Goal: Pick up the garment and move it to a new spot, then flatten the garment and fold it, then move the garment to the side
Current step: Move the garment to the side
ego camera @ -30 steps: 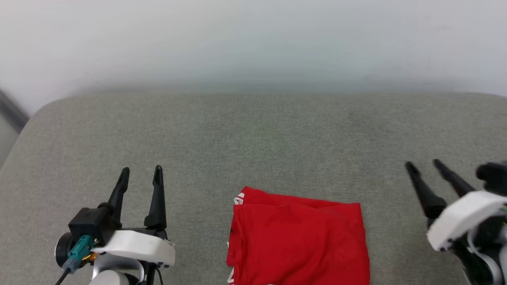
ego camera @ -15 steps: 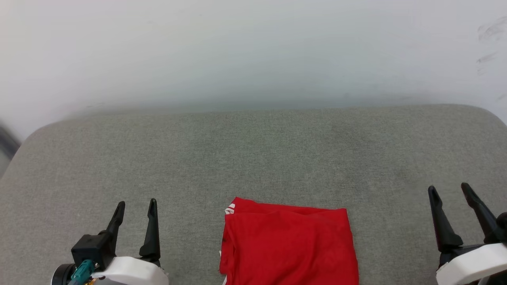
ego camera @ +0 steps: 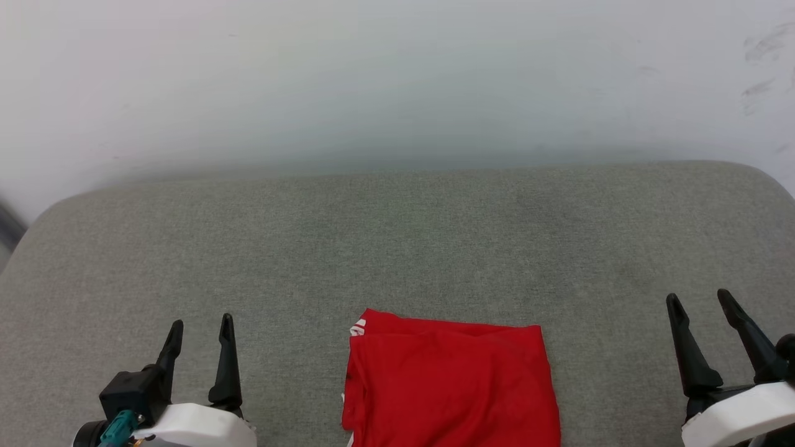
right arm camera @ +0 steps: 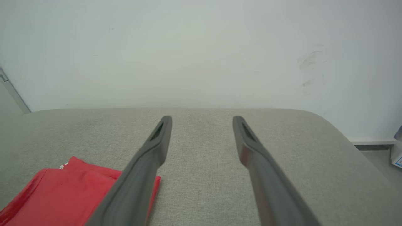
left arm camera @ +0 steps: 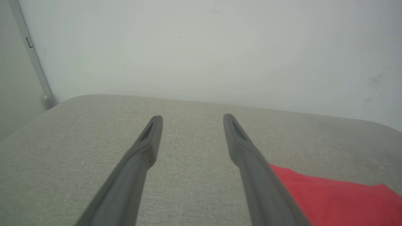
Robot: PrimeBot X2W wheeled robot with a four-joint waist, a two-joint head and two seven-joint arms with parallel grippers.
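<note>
The garment [ego camera: 450, 388] is a red jersey folded into a neat rectangle, lying flat near the front edge of the grey cushioned surface [ego camera: 397, 248]; a bit of red-and-white striped trim peeks out at its far left corner. My left gripper [ego camera: 200, 325] hovers open at the lower left, well apart from the fabric. At the lower right my right gripper [ego camera: 699, 299] is also open and empty. The left wrist view has the garment [left arm camera: 339, 201] at its lower right, beside the open left gripper [left arm camera: 190, 117]. In the right wrist view the garment [right arm camera: 69, 194] lies lower left of the open right gripper [right arm camera: 202, 118].
A pale wall [ego camera: 397, 81] rises directly behind the cushioned surface, with scuff marks at the upper right. The surface's rounded corners fall away at left and right. A grey metal strip [left arm camera: 31, 56] runs down the wall at the far left.
The camera has tilted, shifting the scene down the picture. Both grippers have drawn back toward the bottom corners, the right one turning more upright. The garment lies unmoved.
</note>
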